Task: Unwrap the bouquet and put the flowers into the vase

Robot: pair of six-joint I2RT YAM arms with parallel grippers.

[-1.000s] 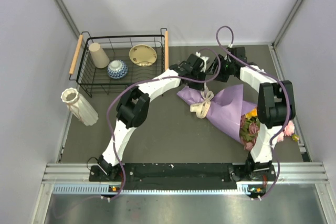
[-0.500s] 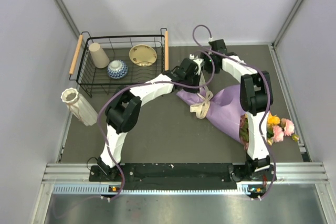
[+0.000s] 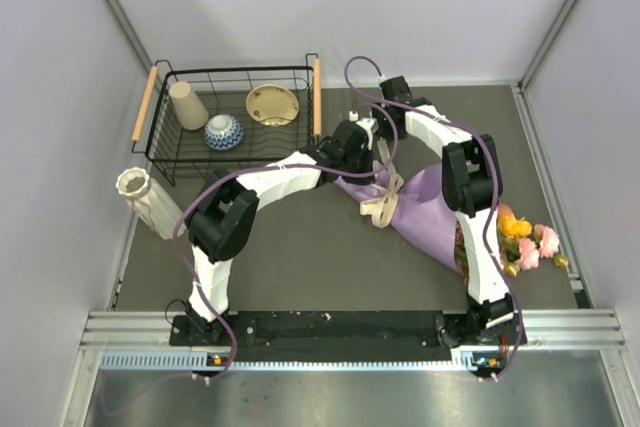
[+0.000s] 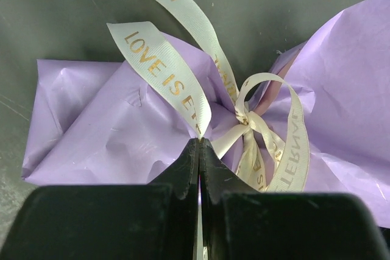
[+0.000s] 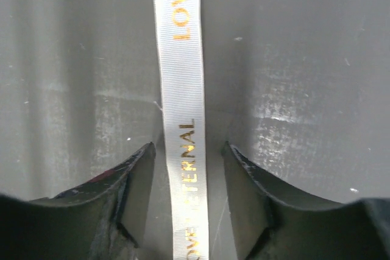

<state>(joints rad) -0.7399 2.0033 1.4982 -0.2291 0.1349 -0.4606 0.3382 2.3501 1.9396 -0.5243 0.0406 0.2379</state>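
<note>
The bouquet (image 3: pixel 432 209) lies on the dark table, its lilac paper cone pointing up-left, with a cream ribbon (image 3: pixel 383 201) tied at the neck. The flowers (image 3: pixel 525 245), pink and yellow-orange, poke out at its lower right end. In the left wrist view my left gripper (image 4: pixel 200 141) is shut on one ribbon tail (image 4: pixel 164 68) printed in gold, just above the crumpled paper (image 4: pixel 103 132). My right gripper (image 5: pixel 187 145) stands open over the table, with another ribbon tail (image 5: pixel 181 83) lying flat between its fingers, untouched. The vase (image 3: pixel 148 203) stands upright at the far left.
A black wire basket (image 3: pixel 160 160) with wooden handles stands at the back left. It holds a beige cup (image 3: pixel 187 104), a blue-and-white bowl (image 3: pixel 223 131) and a cream dish (image 3: pixel 272 104). Walls close in on the left, the back and the right.
Both arms have swung left. The right arm still covers part of the flowers. My left jaws have shut on a ribbon tail.
</note>
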